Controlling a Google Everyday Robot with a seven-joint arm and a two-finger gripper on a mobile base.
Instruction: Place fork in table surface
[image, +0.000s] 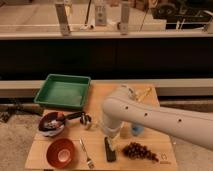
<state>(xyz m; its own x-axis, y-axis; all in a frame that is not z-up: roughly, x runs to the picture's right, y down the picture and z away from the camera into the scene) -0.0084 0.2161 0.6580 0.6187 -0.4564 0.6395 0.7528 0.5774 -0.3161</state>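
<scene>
Fork (85, 152) lay flat on the wooden table surface (36, 154), close to the front edge. It was between a red bowl (62, 152) and a black remote (110, 151), and as far as we could see it touched neither of them. Nothing held the fork. The gripper (108, 141) hung well above the far end of the remote, at the end of a white arm (160, 119) that extended from the right side of the view. We could not tell if the gripper was apart or together. Dark grapes (140, 151) lay just beside the remote, on the side away from the fork. A green tray (63, 92) stood at the back left of the table, and a dark bowl (51, 124) sat between the tray and the red bowl.
</scene>
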